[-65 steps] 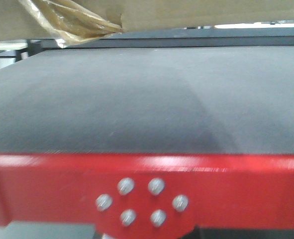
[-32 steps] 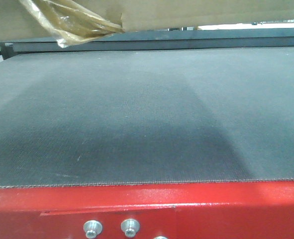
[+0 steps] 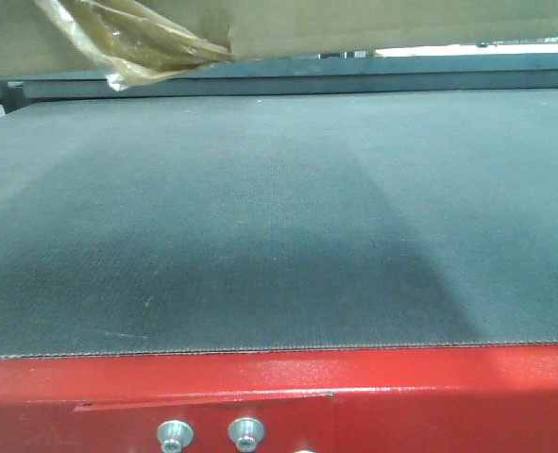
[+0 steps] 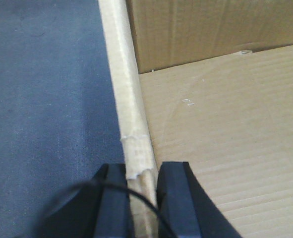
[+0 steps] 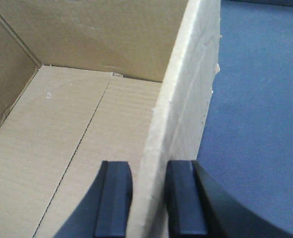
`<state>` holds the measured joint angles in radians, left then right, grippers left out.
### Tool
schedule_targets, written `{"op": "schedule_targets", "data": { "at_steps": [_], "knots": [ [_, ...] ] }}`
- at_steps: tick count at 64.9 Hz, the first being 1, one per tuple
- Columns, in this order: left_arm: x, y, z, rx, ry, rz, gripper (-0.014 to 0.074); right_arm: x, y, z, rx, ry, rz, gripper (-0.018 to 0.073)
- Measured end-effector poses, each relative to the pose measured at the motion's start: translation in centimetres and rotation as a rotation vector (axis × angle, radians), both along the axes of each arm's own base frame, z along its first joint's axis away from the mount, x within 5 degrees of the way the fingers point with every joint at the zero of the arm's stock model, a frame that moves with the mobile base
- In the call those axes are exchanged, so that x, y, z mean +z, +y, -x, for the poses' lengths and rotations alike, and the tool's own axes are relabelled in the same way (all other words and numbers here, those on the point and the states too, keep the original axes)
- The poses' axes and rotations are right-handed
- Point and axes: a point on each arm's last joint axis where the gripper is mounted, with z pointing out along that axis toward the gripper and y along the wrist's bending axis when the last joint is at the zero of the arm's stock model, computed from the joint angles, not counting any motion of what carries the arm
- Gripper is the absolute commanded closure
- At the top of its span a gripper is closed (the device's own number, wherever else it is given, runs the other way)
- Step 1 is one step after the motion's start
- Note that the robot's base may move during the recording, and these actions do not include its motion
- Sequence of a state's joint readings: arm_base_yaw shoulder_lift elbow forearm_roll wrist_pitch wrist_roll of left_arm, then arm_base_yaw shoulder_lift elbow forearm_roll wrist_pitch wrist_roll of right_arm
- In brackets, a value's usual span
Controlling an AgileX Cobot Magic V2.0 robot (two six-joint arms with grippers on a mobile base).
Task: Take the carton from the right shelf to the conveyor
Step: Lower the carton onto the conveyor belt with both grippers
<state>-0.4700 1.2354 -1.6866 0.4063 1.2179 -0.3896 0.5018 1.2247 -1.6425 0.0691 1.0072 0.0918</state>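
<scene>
Here the carton (image 3: 373,24) hangs above the conveyor (image 3: 260,236), its side walls nipped tight by left claw (image 4: 142,173) and right claw (image 5: 148,168); belt lies straight below.

L gripper (image 4: 139,202): two black fingers (image 4: 115,203) point fwd, jaws closed onto top edge of carton (image 4: 225,148) side wall, one finger outside, other inside. Wall edge crumpled just ahead of pads.
R gripper (image 5: 149,202): same pose on opp. wall, fingers (image 5: 186,198) straddling it, inner finger inside, outer outside, clamped.
</scene>
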Motion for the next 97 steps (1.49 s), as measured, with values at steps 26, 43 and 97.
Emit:
{"op": "schedule_targets", "data": {
  "at_steps": [26, 43, 97],
  "knots": [
    [0.0, 0.0, 0.0, 0.000, 0.000, 0.000, 0.0605, 0.0, 0.0, 0.0, 0.000, 0.000, 0.000, 0.0627],
    [0.0, 0.0, 0.0, -0.002, -0.006, 0.002, 0.0605, 0.0, 0.0, 0.0, 0.002, -0.001, -0.006, 0.0627],
    [-10.6, -6.0, -14.8, -0.072, 0.076, -0.148, 0.0557, -11.9, 1.2, -15.7, -0.161, 0.219, 0.125, 0.0627]
  ]
}}
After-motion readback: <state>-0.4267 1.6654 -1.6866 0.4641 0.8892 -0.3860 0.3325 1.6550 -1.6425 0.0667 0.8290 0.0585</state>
